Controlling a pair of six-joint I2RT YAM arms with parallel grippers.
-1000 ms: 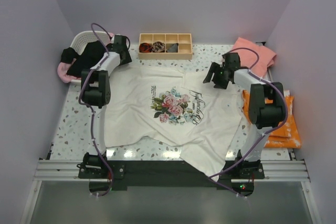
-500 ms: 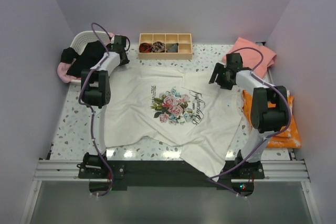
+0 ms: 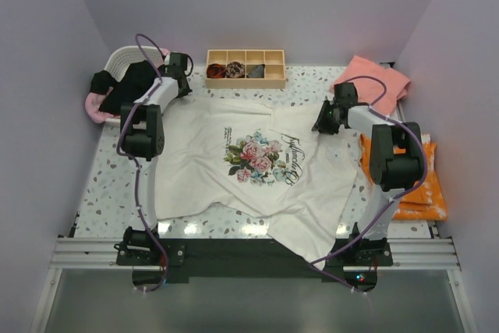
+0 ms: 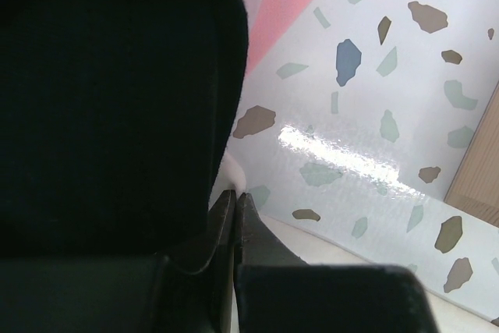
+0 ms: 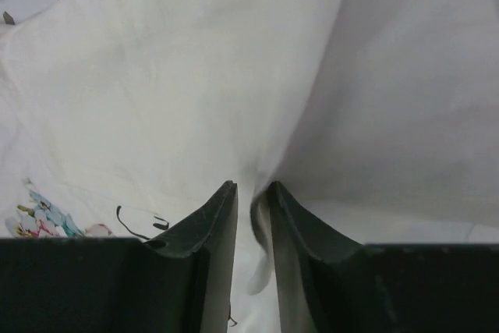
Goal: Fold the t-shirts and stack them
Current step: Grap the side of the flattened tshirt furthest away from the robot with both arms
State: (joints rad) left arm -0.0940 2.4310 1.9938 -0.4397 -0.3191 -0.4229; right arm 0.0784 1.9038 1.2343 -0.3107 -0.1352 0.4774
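The cream-white t-shirt (image 3: 234,169) with a rose print lies spread face up on the table. My left gripper (image 3: 188,88) is at its back left corner, next to the basket. In the left wrist view its jaws (image 4: 235,194) are pressed together, with a small bit of cream cloth (image 4: 232,168) at their tips. My right gripper (image 3: 320,124) is low on the shirt's back right shoulder. Its jaws (image 5: 251,186) stand narrowly apart, closing around a raised fold of the white cloth (image 5: 261,263). A salmon-pink t-shirt (image 3: 374,79) lies at the back right.
A white basket (image 3: 117,57) at the back left holds a black t-shirt (image 3: 129,83) and a light pink one (image 3: 95,107). A wooden compartment tray (image 3: 245,77) with dark rolled bundles stands at the back. Orange folded cloth (image 3: 421,189) lies along the right edge.
The left gripper has closed, and the right one is closing. The right gripper moved slightly toward the front and dropped onto the cloth. The left arm barely moved.
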